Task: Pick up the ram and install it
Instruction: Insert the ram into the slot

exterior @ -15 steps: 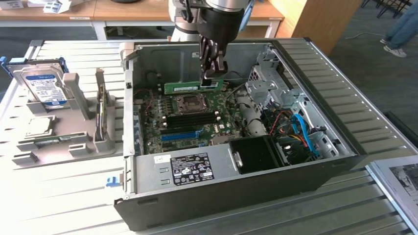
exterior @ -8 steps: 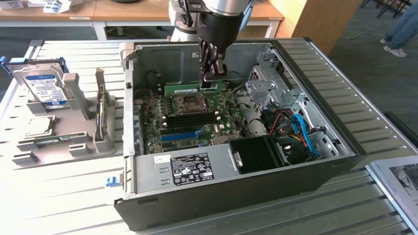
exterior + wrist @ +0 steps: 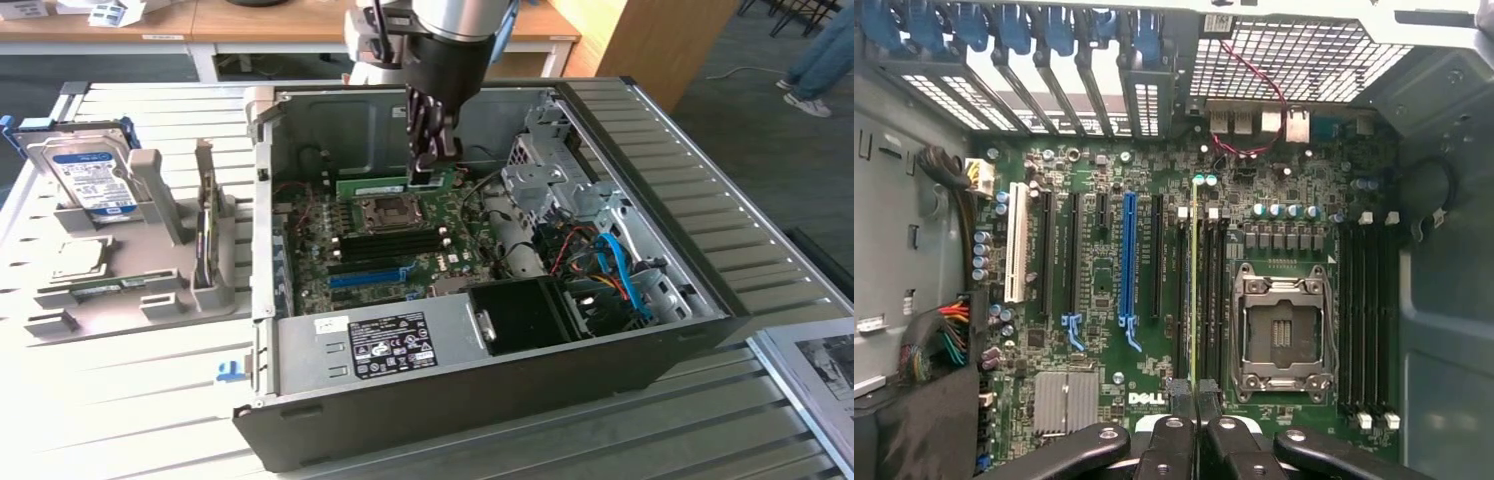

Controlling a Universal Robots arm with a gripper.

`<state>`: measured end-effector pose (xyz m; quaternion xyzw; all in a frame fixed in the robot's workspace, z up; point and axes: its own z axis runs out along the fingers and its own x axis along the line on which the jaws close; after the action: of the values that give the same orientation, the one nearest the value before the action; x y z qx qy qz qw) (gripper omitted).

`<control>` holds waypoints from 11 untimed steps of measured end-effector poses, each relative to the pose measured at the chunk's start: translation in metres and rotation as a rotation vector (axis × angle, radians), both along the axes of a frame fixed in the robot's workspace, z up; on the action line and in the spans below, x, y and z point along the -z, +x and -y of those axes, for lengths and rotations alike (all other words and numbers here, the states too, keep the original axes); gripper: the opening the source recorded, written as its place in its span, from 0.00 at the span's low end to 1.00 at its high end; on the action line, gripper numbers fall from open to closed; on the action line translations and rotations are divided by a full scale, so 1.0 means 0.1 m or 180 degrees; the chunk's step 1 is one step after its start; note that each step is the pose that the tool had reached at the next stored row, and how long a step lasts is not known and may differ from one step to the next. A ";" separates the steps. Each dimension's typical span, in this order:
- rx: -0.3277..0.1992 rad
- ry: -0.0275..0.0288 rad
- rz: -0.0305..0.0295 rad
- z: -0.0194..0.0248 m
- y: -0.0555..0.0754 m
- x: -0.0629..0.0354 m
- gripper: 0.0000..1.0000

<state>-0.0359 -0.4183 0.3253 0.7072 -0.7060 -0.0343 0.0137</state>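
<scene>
Wrist view: gripper [image 3: 1194, 402] pinches the ram [image 3: 1194, 290] above motherboard [image 3: 1099, 345].

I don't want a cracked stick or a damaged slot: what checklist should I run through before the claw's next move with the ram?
1. Claw shut on ram: ok.
2. Ram inside case, over motherboard: ok.
3. Ram parallel to black slots beside socket: ok.
4. Ram seated in a slot: cannot tell.
5. Slot latches open: cannot tell.
6. Red wire away from slots: ok.
</scene>
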 end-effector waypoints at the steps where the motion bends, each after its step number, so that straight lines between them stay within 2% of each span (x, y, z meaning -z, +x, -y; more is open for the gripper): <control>1: 0.0000 0.0000 0.0000 0.000 0.00 0.008 0.12; 11: 0.0000 0.0000 0.0000 0.000 0.00 0.107 0.12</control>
<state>-0.0359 -0.4183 0.3146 0.7072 -0.7060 -0.0343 0.0137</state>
